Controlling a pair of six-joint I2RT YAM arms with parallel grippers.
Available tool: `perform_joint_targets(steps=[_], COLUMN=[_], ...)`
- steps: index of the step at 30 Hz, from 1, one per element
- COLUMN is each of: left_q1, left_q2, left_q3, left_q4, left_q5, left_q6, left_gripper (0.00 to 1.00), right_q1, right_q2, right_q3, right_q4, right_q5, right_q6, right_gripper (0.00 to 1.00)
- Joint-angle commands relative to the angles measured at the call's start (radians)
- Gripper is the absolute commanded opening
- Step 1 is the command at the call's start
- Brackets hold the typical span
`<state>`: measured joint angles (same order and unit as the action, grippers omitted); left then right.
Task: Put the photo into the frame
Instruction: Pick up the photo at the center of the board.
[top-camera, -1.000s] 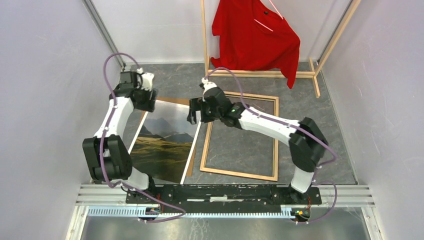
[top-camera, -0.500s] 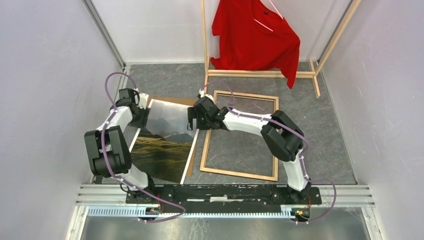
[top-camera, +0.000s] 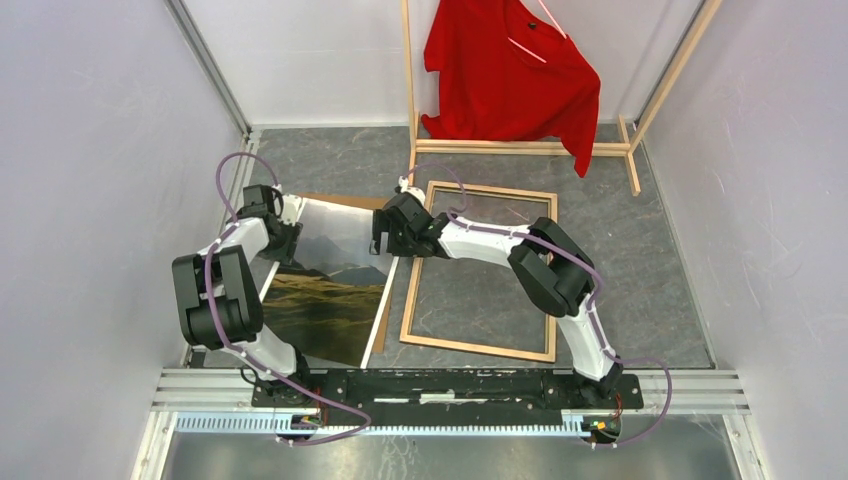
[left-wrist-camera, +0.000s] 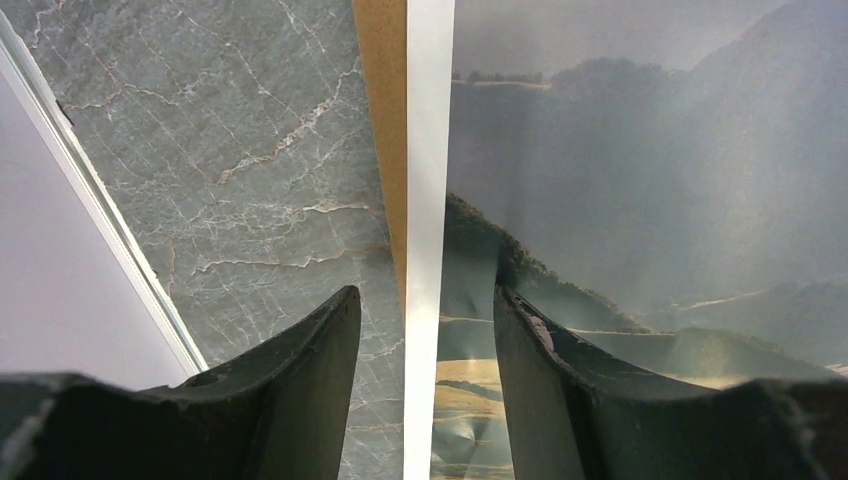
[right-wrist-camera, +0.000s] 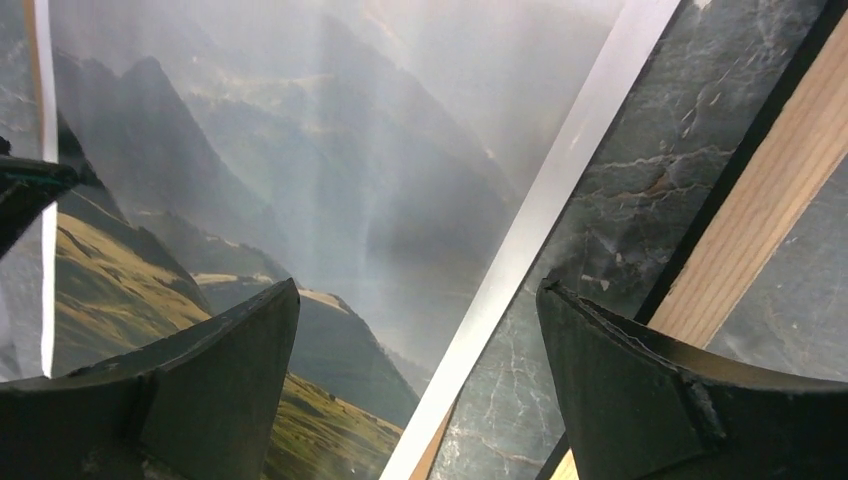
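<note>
One photo (top-camera: 330, 290) lies face up on the worktop (top-camera: 340, 160), left of centre in the top view, over one brown board (left-wrist-camera: 380, 100). One frame (top-camera: 478, 347) lies just right of it, unfilled. In the past second both arms sank to the photo's upper corners. The left tool (left-wrist-camera: 425, 295), fingers apart but narrowing, straddles the left white border. The right tool (right-wrist-camera: 418, 285), fingers wide apart, straddles the right border. A two-armed lift looks imminent; nothing is gripped yet. Farthest stands one rack (top-camera: 520, 147) with one red shirt (top-camera: 505, 70).

There were two arms (top-camera: 232, 245) (top-camera: 490, 243), one photo (top-camera: 335, 285), one frame (top-camera: 478, 347), one board (top-camera: 345, 199), one shirt (top-camera: 505, 75) and one rack (top-camera: 520, 148).
</note>
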<state>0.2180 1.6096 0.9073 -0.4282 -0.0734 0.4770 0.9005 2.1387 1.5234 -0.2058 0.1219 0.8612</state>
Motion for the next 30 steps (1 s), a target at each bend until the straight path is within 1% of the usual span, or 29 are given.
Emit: perform_joint_targets(steps=[1, 6, 11, 17, 24, 30], left_q1=[-0.002, -0.007, -0.01, -0.012, -0.018, -0.02], left_q2=[0.021, 0.024, 0.023, 0.026, 0.029, 0.032], left_q3=[-0.024, -0.029, -0.038, -0.041, -0.042, -0.043], left_q4=[0.022, 0.023, 0.023, 0.023, 0.022, 0.022], left_q5=[0.019, 0.022, 0.021, 0.014, 0.009, 0.011], left_q6=[0.041, 0.046, 0.053, 0.062, 0.067, 0.065], left_gripper=[0.58, 0.57, 0.57, 0.56, 0.56, 0.55], right_q1=[-0.026, -0.033, -0.034, -0.035, -0.025, -0.021], right_q2=[0.008, -0.004, -0.029, -0.091, -0.146, -0.152], right_q3=[-0.033, -0.073, -0.105, -0.189, -0.217, -0.214], right_q4=[0.054, 0.121, 0.199, 0.341, 0.38, 0.394], right_q5=[0.004, -0.033, -0.059, -0.073, -0.053, -0.057], right_q6=[0.067, 0.113, 0.124, 0.136, 0.12, 0.112], right_gripper=[0.96, 0.96, 0.94, 0.91, 0.89, 0.89])
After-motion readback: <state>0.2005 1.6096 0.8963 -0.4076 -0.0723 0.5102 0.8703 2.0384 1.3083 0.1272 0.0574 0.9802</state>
